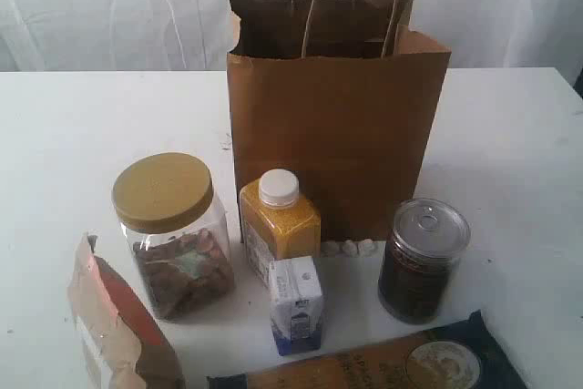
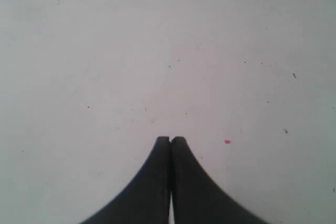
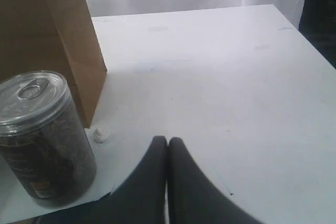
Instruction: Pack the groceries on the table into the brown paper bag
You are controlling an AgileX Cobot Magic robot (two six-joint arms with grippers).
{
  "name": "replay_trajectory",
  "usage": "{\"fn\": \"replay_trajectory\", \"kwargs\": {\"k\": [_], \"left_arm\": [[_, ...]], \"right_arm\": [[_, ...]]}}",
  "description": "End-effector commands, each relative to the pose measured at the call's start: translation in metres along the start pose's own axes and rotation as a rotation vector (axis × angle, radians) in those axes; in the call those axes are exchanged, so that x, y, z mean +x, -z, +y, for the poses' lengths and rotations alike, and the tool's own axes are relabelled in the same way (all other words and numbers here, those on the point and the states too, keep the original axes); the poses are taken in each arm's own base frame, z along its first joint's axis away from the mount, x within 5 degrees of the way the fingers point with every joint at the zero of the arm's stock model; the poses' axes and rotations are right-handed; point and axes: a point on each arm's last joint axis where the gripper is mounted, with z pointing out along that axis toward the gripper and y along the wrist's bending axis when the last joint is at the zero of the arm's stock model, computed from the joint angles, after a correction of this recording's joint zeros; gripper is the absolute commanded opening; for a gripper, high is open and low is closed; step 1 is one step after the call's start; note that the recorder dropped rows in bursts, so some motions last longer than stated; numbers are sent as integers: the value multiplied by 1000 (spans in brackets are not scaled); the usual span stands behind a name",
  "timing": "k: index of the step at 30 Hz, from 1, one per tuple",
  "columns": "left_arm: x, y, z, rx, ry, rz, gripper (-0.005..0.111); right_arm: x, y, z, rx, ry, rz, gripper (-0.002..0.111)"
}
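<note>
The left gripper [image 2: 170, 139] and right gripper [image 3: 168, 140] are seen closed, nothing held, above the table [image 1: 73, 134]. The can [image 1: 423, 266], placed at five o'clock of the bag [image 1: 337, 143], is judged rigid, weighty and smooth; its wall is best gripped mid-height.

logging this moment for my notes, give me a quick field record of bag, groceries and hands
bag: brown paper bag upright on table, top open
upright in front: clear jar, yellow bottle, small carton, dark can
nearest camera: orange-brown pouch, long packet lying flat
left hand: shut, empty, over bare table
right hand: shut, empty, near dark can
</note>
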Motion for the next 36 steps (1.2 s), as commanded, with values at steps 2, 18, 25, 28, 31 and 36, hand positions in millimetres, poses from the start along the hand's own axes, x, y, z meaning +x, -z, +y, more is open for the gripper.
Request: {"fn": "replay_trajectory", "kwargs": {"k": [2,18,25,28,31,36], "left_arm": [[2,-1,-1,10,3,0,0],[2,-1,-1,10,3,0,0],[2,-1,-1,10,3,0,0],[2,-1,-1,10,3,0,0],[2,-1,-1,10,3,0,0],[2,-1,-1,10,3,0,0]], "right_arm": [[-1,0,0,-1,-3,-13,0],[-14,1,0,4,84,-162,0],[-48,15,2,-35,-37,-567,0],[-69,33,3,-168,-282,-856,0],[-81,51,4,-268,-355,-1082,0],[-100,80,5,-371,-384,-1346,0]]}}
